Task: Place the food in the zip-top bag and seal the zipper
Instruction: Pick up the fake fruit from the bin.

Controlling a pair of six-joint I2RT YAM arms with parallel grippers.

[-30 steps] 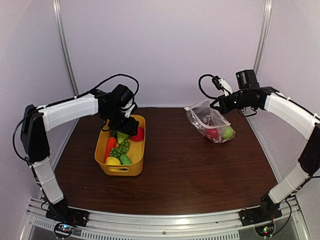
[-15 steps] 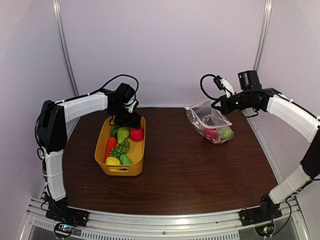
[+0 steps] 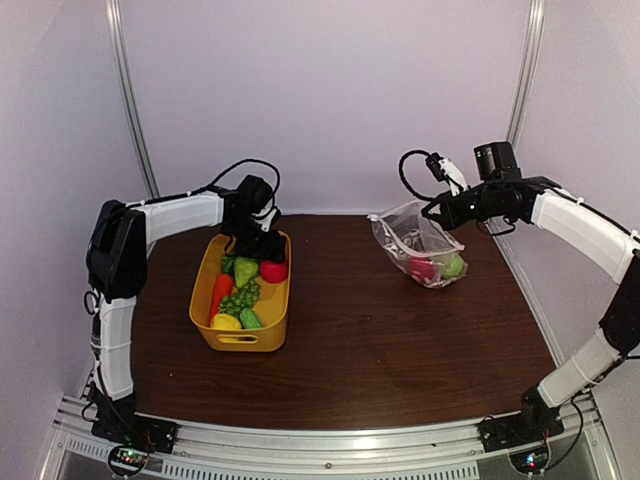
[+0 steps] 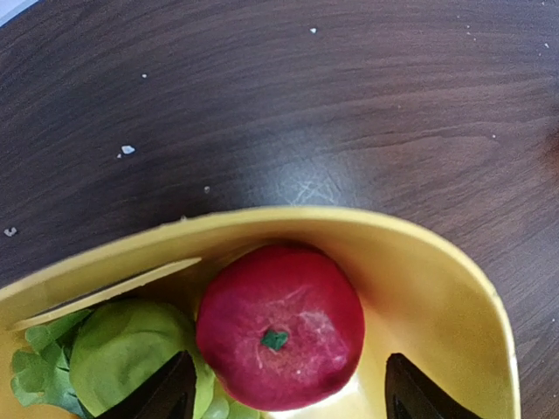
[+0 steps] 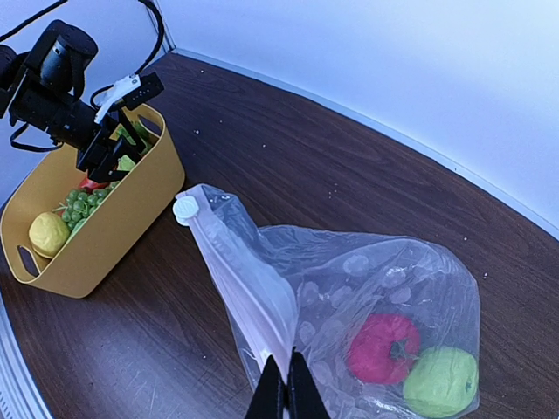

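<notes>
Yellow plastic basket sits directly under the left gripper, whose fingers are spread and straddle a red apple in the basket's corner, with a green fruit just to one side. Nothing is gripped yet; the wide stance looks set for closing on that apple. Across the worktop, the right gripper is pressed together on the mouth edge of the zip-top bag, by the zipper, apparently lifting it so the mouth hangs open for loading. Beyond that gripper, a bagged red apple and a green apple rest at the bag's bottom.
</notes>
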